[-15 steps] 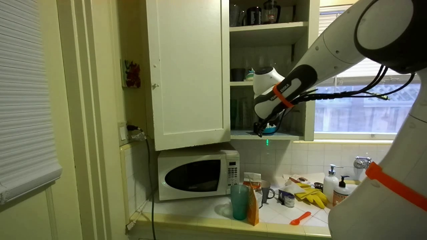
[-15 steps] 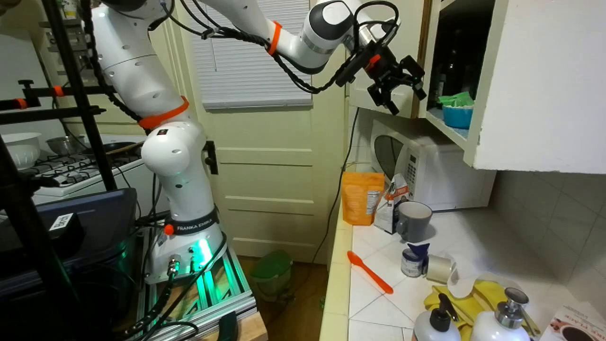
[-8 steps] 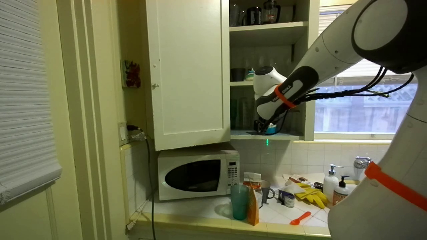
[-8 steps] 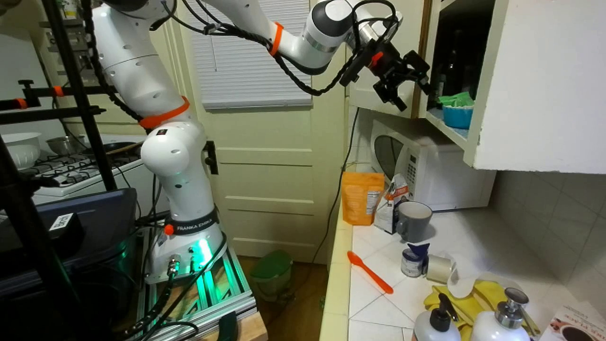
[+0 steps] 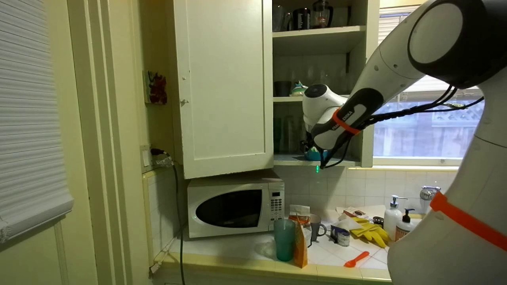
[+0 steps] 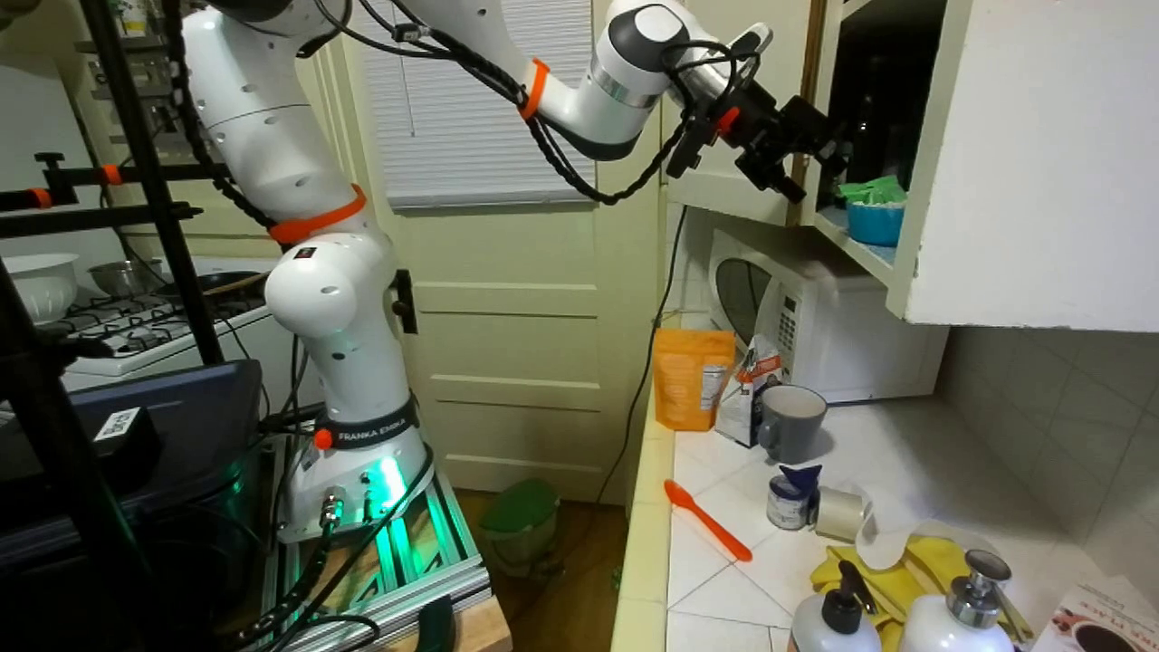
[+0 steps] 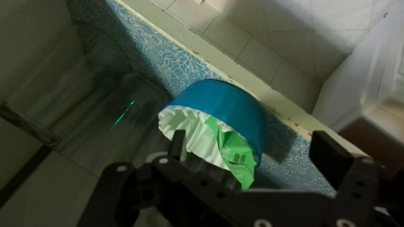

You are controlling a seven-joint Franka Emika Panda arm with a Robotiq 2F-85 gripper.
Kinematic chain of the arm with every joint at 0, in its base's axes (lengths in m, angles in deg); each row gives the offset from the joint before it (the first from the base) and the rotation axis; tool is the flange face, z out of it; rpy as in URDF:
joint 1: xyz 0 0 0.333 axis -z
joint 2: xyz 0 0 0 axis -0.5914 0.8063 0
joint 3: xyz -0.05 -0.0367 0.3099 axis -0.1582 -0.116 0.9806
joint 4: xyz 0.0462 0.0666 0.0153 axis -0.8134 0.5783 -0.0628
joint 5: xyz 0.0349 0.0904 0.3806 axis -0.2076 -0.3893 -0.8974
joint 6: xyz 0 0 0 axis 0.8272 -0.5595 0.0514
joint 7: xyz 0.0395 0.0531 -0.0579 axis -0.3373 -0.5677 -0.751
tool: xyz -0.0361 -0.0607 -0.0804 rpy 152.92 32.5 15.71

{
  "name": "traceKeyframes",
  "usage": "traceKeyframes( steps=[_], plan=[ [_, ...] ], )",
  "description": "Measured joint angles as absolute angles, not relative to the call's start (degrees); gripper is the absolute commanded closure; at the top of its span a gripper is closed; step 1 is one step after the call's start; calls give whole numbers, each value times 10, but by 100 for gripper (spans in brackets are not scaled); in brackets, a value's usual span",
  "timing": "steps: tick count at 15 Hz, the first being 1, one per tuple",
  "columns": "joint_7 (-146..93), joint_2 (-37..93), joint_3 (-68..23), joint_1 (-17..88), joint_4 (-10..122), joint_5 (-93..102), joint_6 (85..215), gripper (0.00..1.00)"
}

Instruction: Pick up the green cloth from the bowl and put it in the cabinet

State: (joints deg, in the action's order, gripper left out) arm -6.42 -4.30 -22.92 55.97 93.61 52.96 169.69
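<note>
On a shelf [image 7: 180, 60] of the cabinet [image 5: 367, 152], the cloth [image 7: 238, 151] is held in a blue bowl [image 7: 217, 97], its printed end extended past the rim beside white pleated paper [image 7: 195, 132]. In the wrist view, the cloth is framed between the spread fingers [image 7: 328, 154] of the tool [image 7: 252, 146], beyond their tips. The tool is released and nothing is gripped. In an exterior view, the tool [image 6: 817, 177] is seen tilted downward at the cabinet's mouth, near the bowl; whether the paper is touched by a finger cannot be told.
</note>
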Motion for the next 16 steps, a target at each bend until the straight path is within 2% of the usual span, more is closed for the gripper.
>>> traceKeyframes(
  steps=[10, 13, 15, 16],
  plan=[
    [147, -31, -215, 595, 934, 685, 1773, 0],
    [188, -25, -215, 597, 931, 713, 1787, 7],
    [216, -19, -215, 598, 927, 736, 1787, 32],
    [229, -16, -215, 598, 925, 747, 1787, 35]
  ],
)
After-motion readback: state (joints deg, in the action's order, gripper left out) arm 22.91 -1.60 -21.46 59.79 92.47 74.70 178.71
